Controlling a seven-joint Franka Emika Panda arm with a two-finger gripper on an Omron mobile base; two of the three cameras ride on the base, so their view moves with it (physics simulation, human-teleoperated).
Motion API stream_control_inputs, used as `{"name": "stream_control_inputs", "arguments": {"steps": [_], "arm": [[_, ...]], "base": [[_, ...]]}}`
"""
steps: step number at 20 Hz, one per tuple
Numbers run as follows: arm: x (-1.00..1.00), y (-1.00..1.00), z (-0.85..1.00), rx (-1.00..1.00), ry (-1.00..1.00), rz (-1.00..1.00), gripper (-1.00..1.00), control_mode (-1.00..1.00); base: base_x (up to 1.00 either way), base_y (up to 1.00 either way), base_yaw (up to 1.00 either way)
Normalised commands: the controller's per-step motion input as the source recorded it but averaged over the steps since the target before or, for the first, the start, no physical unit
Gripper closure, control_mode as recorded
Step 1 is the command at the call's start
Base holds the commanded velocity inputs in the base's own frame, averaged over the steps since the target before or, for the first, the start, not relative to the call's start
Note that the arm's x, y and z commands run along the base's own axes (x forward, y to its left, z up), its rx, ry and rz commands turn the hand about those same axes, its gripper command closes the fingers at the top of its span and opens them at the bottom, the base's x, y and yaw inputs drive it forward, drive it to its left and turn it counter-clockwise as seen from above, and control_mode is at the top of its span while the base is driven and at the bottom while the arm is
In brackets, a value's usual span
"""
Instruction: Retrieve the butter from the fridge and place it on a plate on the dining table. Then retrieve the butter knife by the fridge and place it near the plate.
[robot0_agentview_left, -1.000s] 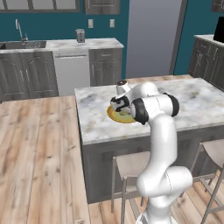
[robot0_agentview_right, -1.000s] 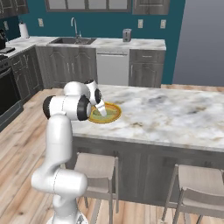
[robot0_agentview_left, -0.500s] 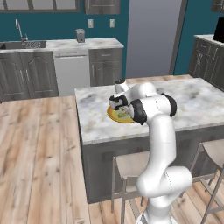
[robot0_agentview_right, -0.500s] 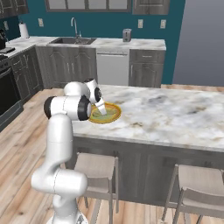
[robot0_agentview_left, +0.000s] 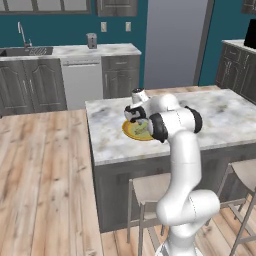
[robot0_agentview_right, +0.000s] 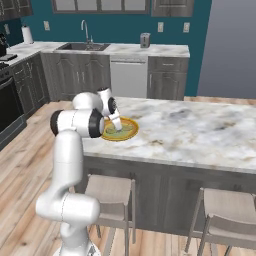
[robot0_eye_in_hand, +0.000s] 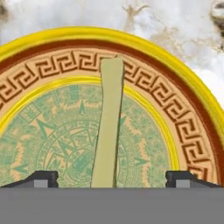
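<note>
- Marble-topped dining table (robot0_agentview_left: 210, 120) fills the middle of a teal-walled kitchen, with wall counters and a sink at the far side.
- Fingertips (robot0_eye_in_hand: 42, 178) stand wide apart, released, with the butter (robot0_eye_in_hand: 108, 127) lying free between them and touching neither.
- Gripper (robot0_eye_in_hand: 111, 180) hangs just above the plate (robot0_eye_in_hand: 183, 105), pointing down at it; in the left base view the gripper (robot0_agentview_left: 139, 121) sits over the plate (robot0_agentview_left: 128, 131) near the table's left end.
- Butter rests on the plate, running from the green centre out across the patterned rim band.
- Judgement: the butter step looks finished; next comes lifting straight clear without nudging the stick, then driving to the fridge for the butter knife.
- Arm covers much of the plate (robot0_agentview_right: 129, 131) in both base views, and the butter's near end is cut off in the hand view.
</note>
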Motion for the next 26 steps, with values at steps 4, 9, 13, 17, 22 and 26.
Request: {"name": "stream_control_inputs", "arguments": {"steps": [4,9,13,17,22,26], "arm": [[-0.52,-0.20,0.96,0.12,0.20,0.00,-1.00,-1.00],[-0.97,0.00,0.79,0.09,0.08,0.02,-1.00,-1.00],[-1.00,0.06,0.11,0.03,-0.02,0.29,-1.00,-1.00],[-1.00,0.26,0.20,0.00,0.00,0.46,-1.00,-1.00],[-1.00,0.11,0.48,0.06,0.02,0.44,-1.00,-1.00],[-0.97,0.00,0.35,0.22,0.06,0.39,-1.00,-1.00]], "base": [[0.00,0.00,0.00],[0.00,0.00,0.00],[0.00,0.00,0.00],[0.00,0.00,0.00],[0.00,0.00,0.00],[0.00,0.00,0.00]]}}
